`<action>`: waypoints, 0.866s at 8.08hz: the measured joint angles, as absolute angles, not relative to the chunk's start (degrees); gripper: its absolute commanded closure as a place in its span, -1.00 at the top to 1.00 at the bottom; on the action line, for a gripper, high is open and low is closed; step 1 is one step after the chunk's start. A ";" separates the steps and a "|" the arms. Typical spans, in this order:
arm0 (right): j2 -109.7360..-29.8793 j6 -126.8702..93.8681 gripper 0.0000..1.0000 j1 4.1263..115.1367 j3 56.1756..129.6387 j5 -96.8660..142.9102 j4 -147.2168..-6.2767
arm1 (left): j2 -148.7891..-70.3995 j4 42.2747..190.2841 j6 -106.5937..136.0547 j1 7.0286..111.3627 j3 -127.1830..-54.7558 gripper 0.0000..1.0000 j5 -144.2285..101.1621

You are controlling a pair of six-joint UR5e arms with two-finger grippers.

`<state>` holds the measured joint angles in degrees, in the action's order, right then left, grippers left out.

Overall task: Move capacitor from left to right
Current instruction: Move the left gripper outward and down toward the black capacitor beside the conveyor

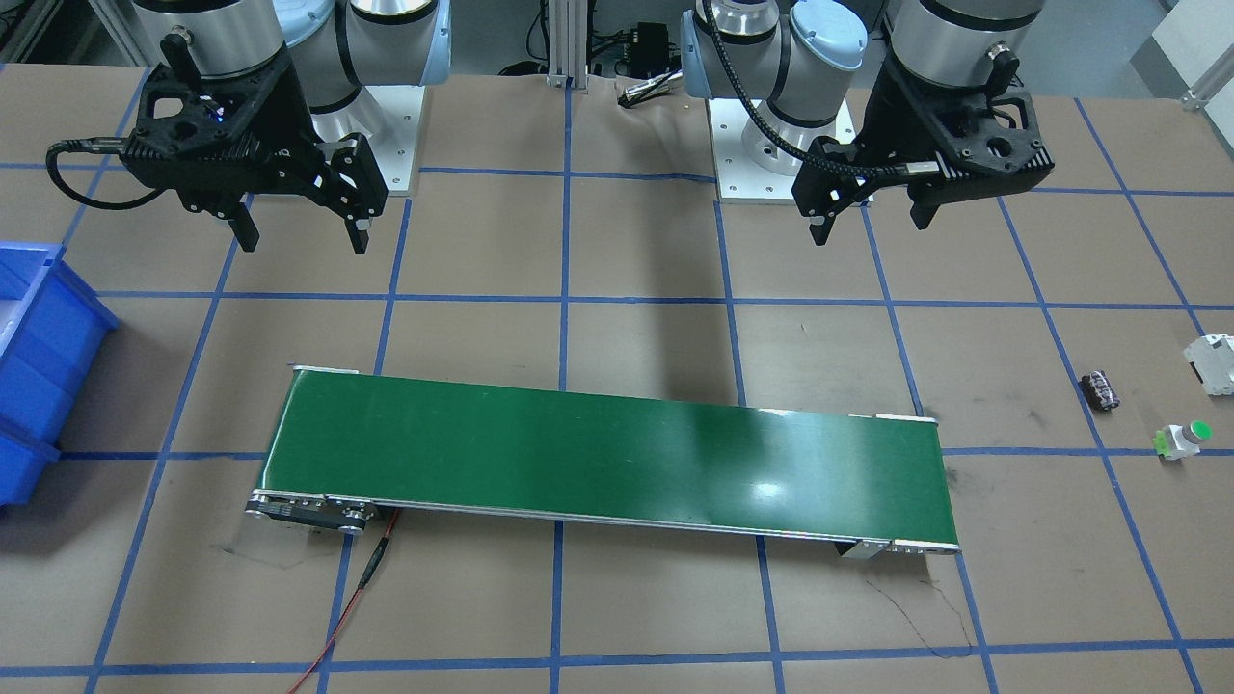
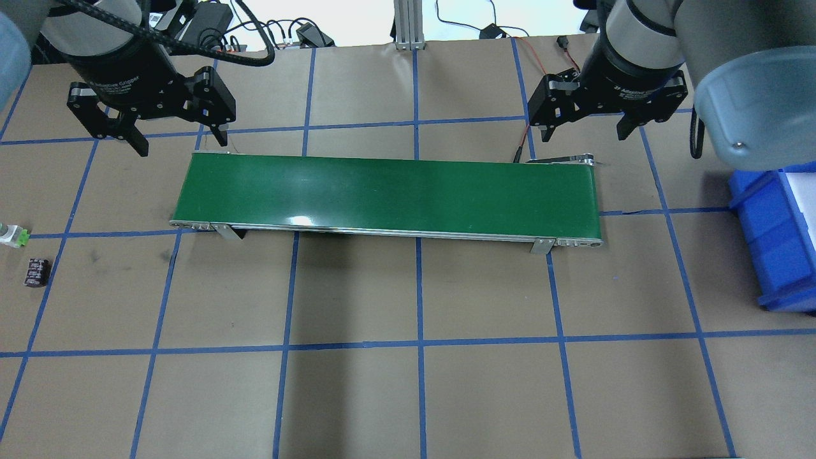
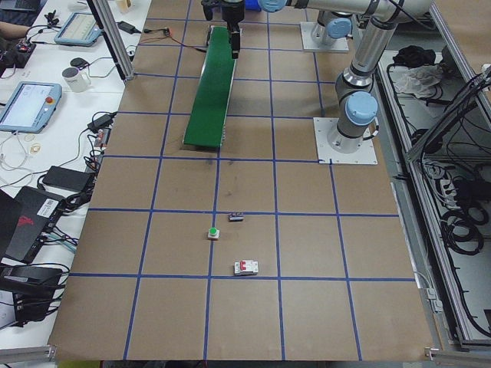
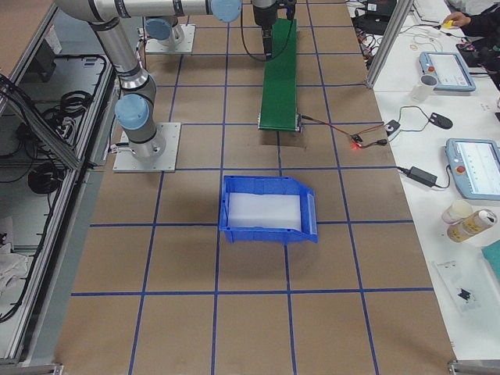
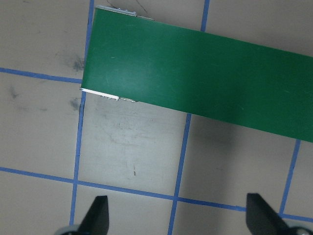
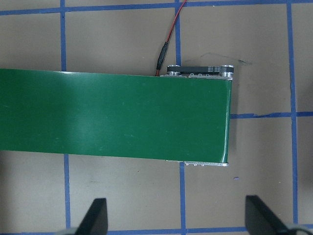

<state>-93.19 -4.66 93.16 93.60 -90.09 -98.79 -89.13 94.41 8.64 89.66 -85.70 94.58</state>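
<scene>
The capacitor [image 1: 1100, 390], a small dark cylinder, lies on its side on the brown table at my far left; it also shows in the overhead view [image 2: 36, 271] and the exterior left view [image 3: 236, 218]. My left gripper [image 2: 183, 145] is open and empty, above the left end of the green belt [image 2: 389, 194], well away from the capacitor; in the front view it hangs at the upper right [image 1: 872, 217]. My right gripper [image 2: 584, 136] is open and empty above the belt's right end, at the front view's upper left [image 1: 304, 241]. Neither wrist view shows the capacitor.
A white button with a green cap [image 1: 1184, 440] and a white boxy block [image 1: 1217, 363] lie near the capacitor. A blue bin [image 2: 774, 242] stands at my right. A red wire [image 1: 366, 569] runs from the belt's right end. Blue tape lines grid the table.
</scene>
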 measured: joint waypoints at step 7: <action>-93.24 -4.66 1.00 93.16 93.65 -89.96 -98.79 | -93.03 91.74 -5.47 75.94 -85.32 1.00 95.21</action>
